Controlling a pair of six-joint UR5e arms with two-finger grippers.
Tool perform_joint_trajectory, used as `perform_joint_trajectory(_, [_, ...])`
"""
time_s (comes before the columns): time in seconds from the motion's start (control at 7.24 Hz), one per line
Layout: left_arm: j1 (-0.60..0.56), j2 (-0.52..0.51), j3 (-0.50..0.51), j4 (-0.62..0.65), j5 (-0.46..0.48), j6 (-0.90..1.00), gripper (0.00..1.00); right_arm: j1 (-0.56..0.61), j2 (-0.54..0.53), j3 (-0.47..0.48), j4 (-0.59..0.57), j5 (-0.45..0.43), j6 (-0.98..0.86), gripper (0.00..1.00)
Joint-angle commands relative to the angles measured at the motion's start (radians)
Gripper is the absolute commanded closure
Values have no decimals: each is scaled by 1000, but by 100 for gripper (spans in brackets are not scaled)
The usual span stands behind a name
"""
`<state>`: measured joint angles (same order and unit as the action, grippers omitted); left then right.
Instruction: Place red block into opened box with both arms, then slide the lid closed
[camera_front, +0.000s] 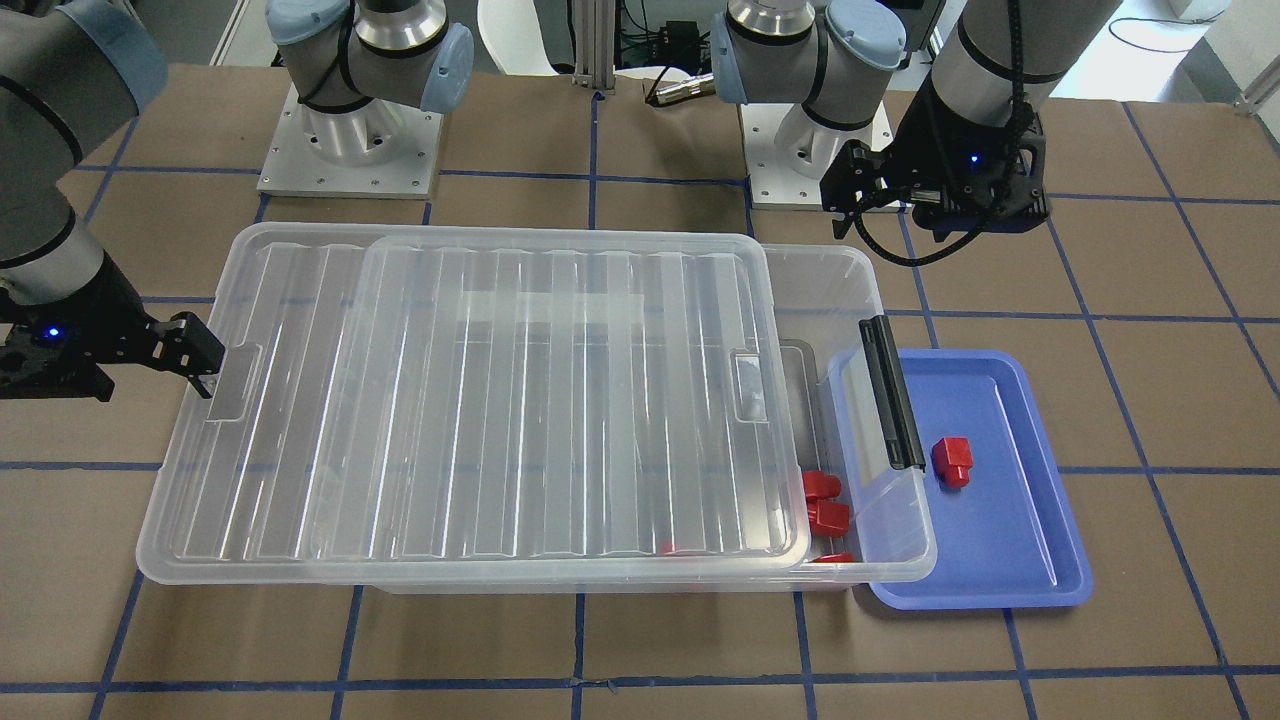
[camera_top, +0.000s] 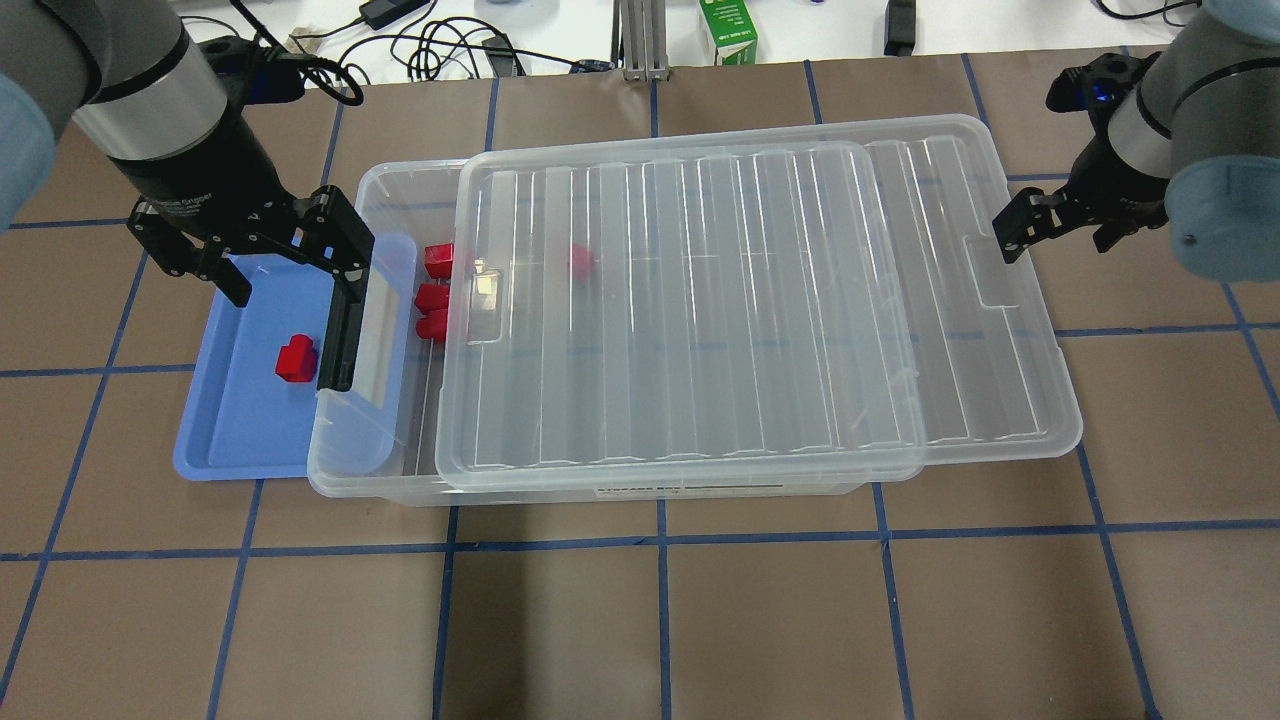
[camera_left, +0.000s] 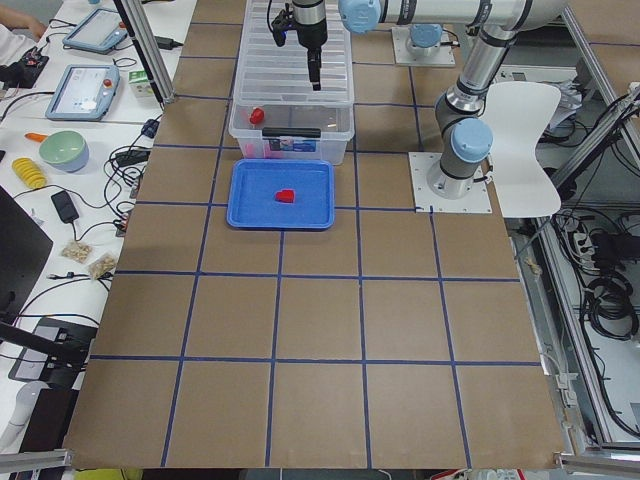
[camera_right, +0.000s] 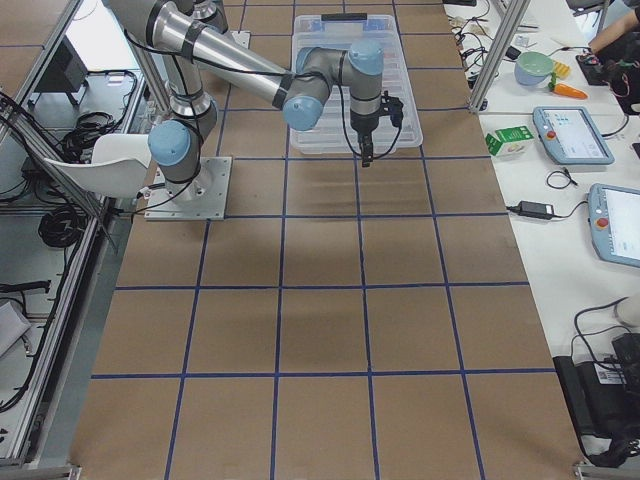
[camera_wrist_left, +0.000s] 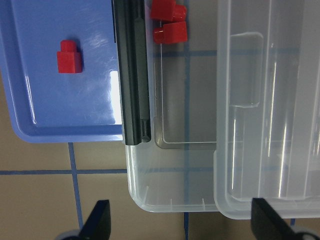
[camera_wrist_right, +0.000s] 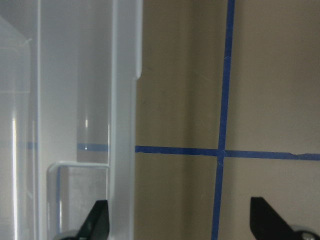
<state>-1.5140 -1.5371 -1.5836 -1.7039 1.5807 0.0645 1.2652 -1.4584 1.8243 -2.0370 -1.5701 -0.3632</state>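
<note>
Left gripper (camera_top: 290, 275): fingers spread wide, holding nothing and touching nothing. It hovers above the near end of the tray (camera_top: 230, 420) and the left end of the box (camera_top: 390, 180).

Right gripper (camera_top: 1060, 230): fingers spread wide, holding nothing. In the wrist view they straddle the right short edge of the lid (camera_top: 700, 300), one finger over the lid beside its notch, the other over the table (camera_top: 660, 620). Contact with the lid cannot be determined.

Box: clear, long side facing the robot. Its left end is uncovered. The latch (camera_top: 338, 340), a black bar on a clear flap, hangs out over the tray.

Lid: lies flat on the box, shifted toward the robot's right, overhanging the right end.

Tray: blue and shallow, touching the left end of the box.

Block (camera_top: 296, 358): red, on the tray just beside the latch. It sits farther from the robot than the left gripper, outside the gap between the fingers.

Three more red blocks (camera_top: 432, 297) lie in the uncovered end of the box. A fourth (camera_top: 581, 260) shows through the lid.

Label (camera_top: 690, 490): a strip on the near wall of the box, print too small to read
</note>
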Motion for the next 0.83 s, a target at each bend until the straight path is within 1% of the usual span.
perform_joint_trajectory(0.0, [0, -1, -1, 13, 7, 3, 0, -38, 0, -2, 4, 8, -11, 0])
perform_joint_trajectory(0.69, [1, -6, -2, 15, 9, -8, 0, -116, 0, -5, 14, -7, -23, 0])
